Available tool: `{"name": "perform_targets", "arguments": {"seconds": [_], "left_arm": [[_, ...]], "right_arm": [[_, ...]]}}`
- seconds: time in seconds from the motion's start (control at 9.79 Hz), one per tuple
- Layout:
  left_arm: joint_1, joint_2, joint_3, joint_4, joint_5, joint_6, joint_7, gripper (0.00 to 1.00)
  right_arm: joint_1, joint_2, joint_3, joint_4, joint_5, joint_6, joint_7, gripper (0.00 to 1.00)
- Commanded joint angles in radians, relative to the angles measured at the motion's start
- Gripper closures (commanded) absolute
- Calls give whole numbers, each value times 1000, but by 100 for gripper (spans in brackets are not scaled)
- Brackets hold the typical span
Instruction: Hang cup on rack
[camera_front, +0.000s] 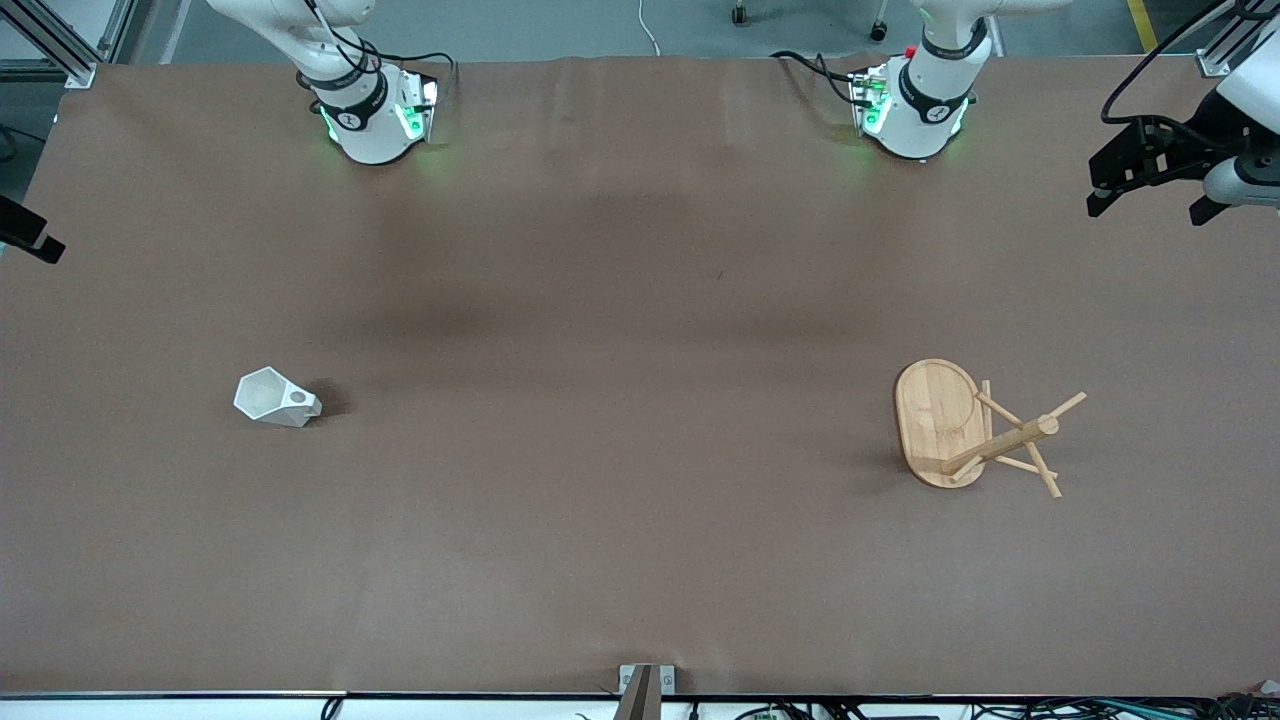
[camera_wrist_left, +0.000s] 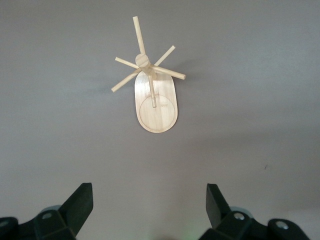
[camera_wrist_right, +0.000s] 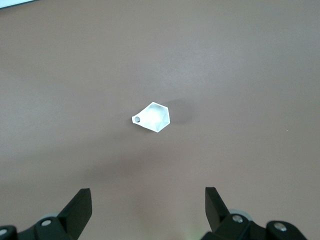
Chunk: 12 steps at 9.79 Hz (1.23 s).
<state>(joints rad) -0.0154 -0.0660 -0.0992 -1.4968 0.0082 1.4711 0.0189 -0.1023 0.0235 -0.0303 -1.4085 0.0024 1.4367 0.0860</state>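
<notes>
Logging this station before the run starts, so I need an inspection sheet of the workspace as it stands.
Surface: brown table cover, flat, faint creases.
Cup: white faceted cup lying on its side on the table toward the right arm's end, untouched.
Rack: bamboo rack standing upright toward the left arm's end, pegs bare.
Clutter: nothing seen.
Grippers: left gripper open, high over the table with the rack in its view; right gripper open, high over the table above the cup. Neither holds anything.
Cables: black cables at both arm bases.
Surroundings: grey floor, aluminium frame posts at the corners.
</notes>
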Motion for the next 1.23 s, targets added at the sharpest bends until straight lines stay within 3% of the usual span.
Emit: {"name": "perform_targets", "arguments": {"seconds": [0.0,0.61,1.12], "left_arm": [[-1,17,-1,-11,-11,-15,-2,0],[-3,70,3,29,-4,-14,0,0],[-9,80,-1,37,-7,-14,-4,0]], "right_arm": [[-4,-8,4,-10,-2,-2,5,0],[-4,10,3,-38,-12,13,-72,0],[-43,93,-3,-452,-9,496,-179,0]]}}
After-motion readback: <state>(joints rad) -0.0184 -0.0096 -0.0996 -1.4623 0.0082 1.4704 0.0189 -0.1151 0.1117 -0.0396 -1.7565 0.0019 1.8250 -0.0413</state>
